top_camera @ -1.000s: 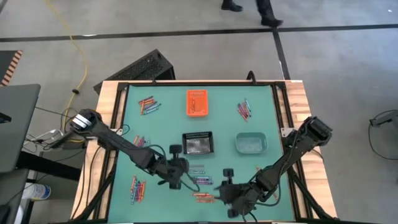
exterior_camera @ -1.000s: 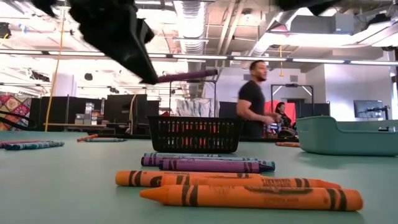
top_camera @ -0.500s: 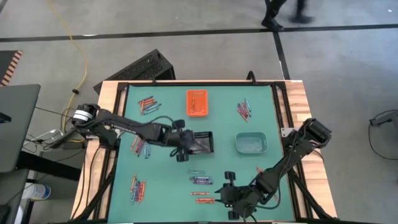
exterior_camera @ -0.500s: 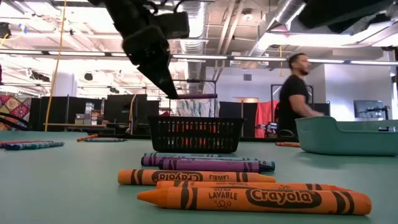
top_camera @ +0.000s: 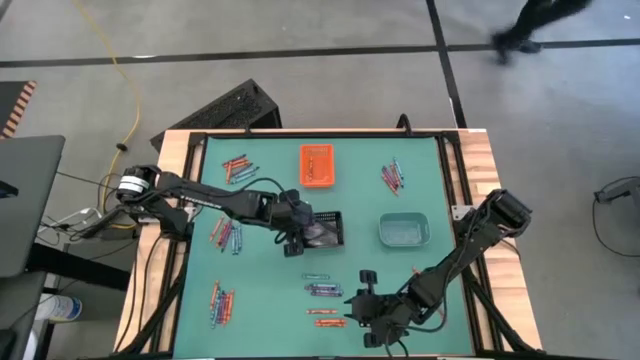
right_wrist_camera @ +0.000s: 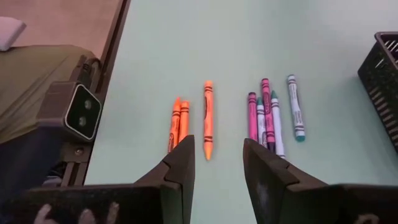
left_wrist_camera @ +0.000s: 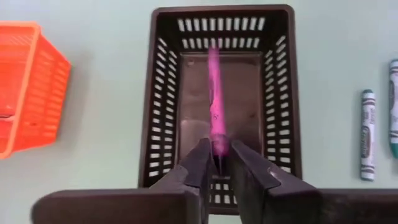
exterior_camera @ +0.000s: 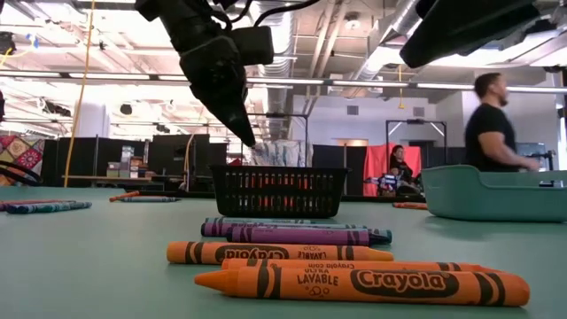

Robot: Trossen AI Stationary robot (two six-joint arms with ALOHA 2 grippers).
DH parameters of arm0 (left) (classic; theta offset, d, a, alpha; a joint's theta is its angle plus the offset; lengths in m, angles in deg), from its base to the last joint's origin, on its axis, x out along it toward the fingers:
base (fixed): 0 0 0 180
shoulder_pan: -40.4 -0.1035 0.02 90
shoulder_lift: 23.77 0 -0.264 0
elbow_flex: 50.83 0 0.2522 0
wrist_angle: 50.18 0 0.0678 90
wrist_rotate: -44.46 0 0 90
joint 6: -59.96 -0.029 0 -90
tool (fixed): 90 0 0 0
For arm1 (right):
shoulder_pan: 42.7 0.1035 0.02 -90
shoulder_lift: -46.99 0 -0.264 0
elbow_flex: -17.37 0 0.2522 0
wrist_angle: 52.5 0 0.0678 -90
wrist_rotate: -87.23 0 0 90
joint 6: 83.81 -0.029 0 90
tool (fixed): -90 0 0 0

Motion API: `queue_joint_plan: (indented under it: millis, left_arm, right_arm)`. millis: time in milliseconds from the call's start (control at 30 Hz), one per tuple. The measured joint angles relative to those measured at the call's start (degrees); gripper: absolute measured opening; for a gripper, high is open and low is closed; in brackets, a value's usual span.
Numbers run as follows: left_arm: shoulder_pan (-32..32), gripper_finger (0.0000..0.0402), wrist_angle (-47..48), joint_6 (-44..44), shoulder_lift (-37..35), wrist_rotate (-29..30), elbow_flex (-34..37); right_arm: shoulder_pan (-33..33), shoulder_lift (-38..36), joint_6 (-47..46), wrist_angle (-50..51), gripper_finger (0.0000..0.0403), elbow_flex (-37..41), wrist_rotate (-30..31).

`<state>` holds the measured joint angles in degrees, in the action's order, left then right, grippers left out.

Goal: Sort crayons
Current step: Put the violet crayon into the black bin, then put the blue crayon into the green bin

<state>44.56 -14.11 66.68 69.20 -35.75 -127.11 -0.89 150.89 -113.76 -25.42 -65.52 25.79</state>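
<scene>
Though lengthwise, purple crayon point(left_wrist_camera: 214, 93) tilts.

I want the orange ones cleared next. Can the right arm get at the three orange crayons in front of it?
Probably yes. The right pincer stands open above bare mat, and the three orange crayons lie just ahead with nothing between; the purple and teal crayons sit off to one side.

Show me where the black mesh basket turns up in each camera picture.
High view: black mesh basket, table centre.
Low view: mid-picture, behind the crayons.
Left wrist view: fills the middle.
Right wrist view: only a corner.
Shared landmark: purple crayons nearby.
</scene>
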Motion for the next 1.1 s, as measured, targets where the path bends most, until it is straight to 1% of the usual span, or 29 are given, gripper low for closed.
queue_joint_plan:
  millis: [200,300,433,533,600,700,767,833,967,1100]
  left_arm:
    - [0.0,0.0098,0.2,0.5,0.0,-0.1,0.0]
    - [0.0,0.0115,1.8,0.5,-0.4,-0.7,0.0]
    - [0.8,0.0124,5.5,1.2,-3.0,-0.3,0.0]
    - [2.2,0.0125,7.2,2.5,-5.9,0.2,0.0]
    - [4.2,0.0124,7.5,3.2,-8.2,2.9,0.0]
    - [8.6,0.0122,7.3,3.4,-11.0,9.7,0.0]
    - [11.6,0.0122,7.3,3.6,-12.2,13.9,0.0]
    - [14.6,0.0122,7.0,4.1,-13.0,17.1,0.0]
    - [19.8,0.0121,6.7,4.4,-13.2,21.5,0.2]
    - [23.5,0.0121,0.5,2.2,-13.2,25.8,4.1]
  right_arm:
    - [0.0,0.0,-0.2,0.0,0.0128,0.0,-0.1]
    - [0.0,0.0,-0.8,0.0,0.0128,0.0,-0.1]
    - [0.0,-0.2,-2.5,1.3,0.0128,0.0,-0.8]
    - [0.0,-0.9,-7.3,4.4,0.0128,0.0,-1.3]
    - [0.0,-1.6,-11.8,7.4,0.0128,0.0,-1.5]
    - [0.0,-2.5,-18.4,13.3,0.0128,0.0,-2.0]
    - [0.0,-3.4,-22.4,17.2,0.0128,0.0,-3.5]
    - [-0.1,-4.3,-26.1,20.6,0.0128,0.0,-5.6]
    - [-0.1,-6.0,-32.1,25.1,0.0128,0.0,-11.2]
    - [0.1,-7.2,-36.6,28.2,0.0128,0.0,-18.3]
